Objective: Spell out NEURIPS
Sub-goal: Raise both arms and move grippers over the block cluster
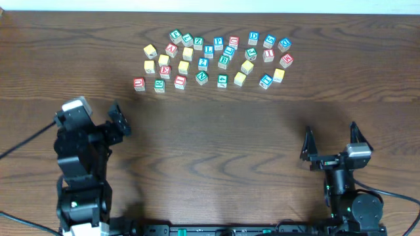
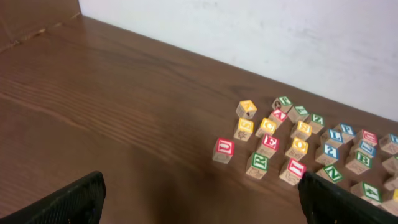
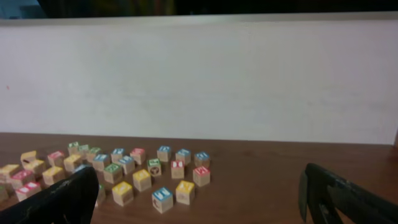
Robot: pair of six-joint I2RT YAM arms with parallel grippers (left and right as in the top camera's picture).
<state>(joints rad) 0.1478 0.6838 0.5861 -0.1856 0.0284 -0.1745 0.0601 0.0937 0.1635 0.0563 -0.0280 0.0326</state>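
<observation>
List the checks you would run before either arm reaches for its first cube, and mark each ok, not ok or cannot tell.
1. Left gripper open and empty: ok.
2. Right gripper open and empty: ok.
3. Bare table in front of the cubes for the row: ok.
4. Red U cube readable, at the cluster's near left corner: ok.
5. All seven letters found: cannot tell; many faces are too small to read.
6. Word begun: not ok; the cubes lie scattered.
</observation>
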